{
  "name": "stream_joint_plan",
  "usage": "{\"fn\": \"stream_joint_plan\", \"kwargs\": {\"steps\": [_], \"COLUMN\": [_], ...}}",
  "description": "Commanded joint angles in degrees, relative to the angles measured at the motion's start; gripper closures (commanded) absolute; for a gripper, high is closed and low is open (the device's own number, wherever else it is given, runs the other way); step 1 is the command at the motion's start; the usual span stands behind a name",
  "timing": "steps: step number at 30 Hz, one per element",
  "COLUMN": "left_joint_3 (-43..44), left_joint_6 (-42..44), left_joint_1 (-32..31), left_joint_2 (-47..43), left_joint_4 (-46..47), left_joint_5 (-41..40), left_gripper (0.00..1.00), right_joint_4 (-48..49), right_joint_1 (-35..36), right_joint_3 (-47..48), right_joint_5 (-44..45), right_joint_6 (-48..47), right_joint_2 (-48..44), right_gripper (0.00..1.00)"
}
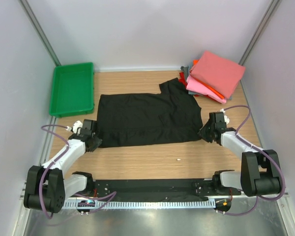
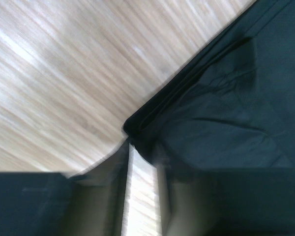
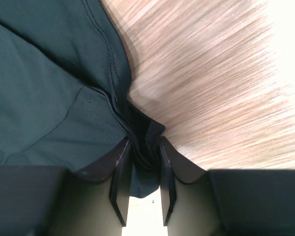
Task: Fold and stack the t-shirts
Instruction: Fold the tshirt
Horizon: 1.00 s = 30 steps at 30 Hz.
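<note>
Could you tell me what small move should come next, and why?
Probably ease the left pincer forward and close on the near-left corner of the plain black cloth t-shirt: the wooden table shows through its gap and the corner sits only at its tips, a doubtful grip. The right pincer pinches its corner.

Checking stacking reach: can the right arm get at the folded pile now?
Probably not freely: its jaws pinch the black shirt by a corner, though nothing stands between them and the pile.
</note>
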Motion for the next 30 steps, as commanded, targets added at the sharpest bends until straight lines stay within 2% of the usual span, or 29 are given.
{"fn": "stream_joint_plan", "kwargs": {"steps": [1,3,4,9,11,17,30], "left_joint_3": [1.7,2.2,2.4,3.8,3.6,3.5,6.7], "left_joint_6": [-1.1,-0.7,-0.5,-0.7,-1.7,-5.6,-13.3], "left_joint_1": [-0.1,-0.2,-0.1,-0.1,-0.1,-0.2,-1.6], "left_joint_2": [1.8,2.0,2.0,0.3,-3.7,-14.8,-30.2], "left_joint_4": [1.8,2.6,2.7,-0.5,-3.8,-13.0,-30.6], "left_joint_5": [-3.1,-3.7,-4.0,-4.3,-3.6,-2.2,4.2], "left_gripper": [0.81,0.91,1.00,1.00,1.00,1.00,1.00], "right_joint_4": [-0.8,-2.0,-2.7,-5.8,-8.9,-14.7,-25.7], "right_joint_1": [0.0,0.0,-0.1,0.0,-0.1,0.0,0.0], "right_joint_3": [-0.4,-0.1,0.1,0.4,0.8,0.4,-3.0], "right_joint_5": [0.2,0.4,0.5,1.3,2.2,0.0,-8.4], "right_joint_6": [-1.4,-2.1,-2.2,-2.4,-2.0,-0.6,2.2], "right_joint_2": [0.7,0.3,-0.1,-2.6,-3.7,-9.8,-24.9], "right_gripper": [0.71,0.75,0.78,0.83,0.83,0.77,0.67]}}
